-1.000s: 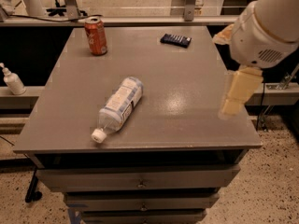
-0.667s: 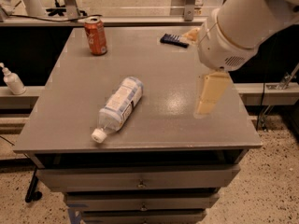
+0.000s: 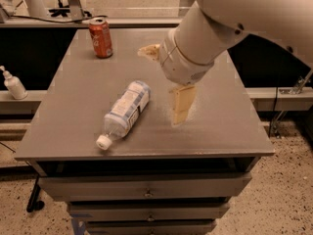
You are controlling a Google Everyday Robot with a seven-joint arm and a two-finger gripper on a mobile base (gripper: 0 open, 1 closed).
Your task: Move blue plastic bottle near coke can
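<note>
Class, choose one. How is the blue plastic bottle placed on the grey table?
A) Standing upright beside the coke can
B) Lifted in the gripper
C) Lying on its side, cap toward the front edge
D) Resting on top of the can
C: the blue plastic bottle lies on its side on the table, white cap toward the front edge, apart from the upright coke can. The gripper hangs beside it, not touching it.

Clear plastic bottle with blue-and-white label [image 3: 124, 112]: one is counted
Red soda can with silver top [image 3: 100, 38]: one
White pump bottle [image 3: 13, 83]: one
Grey table [image 3: 220, 126]: one
Two-finger gripper [image 3: 164, 84]: one, held over the table's middle, fingers spread
</note>
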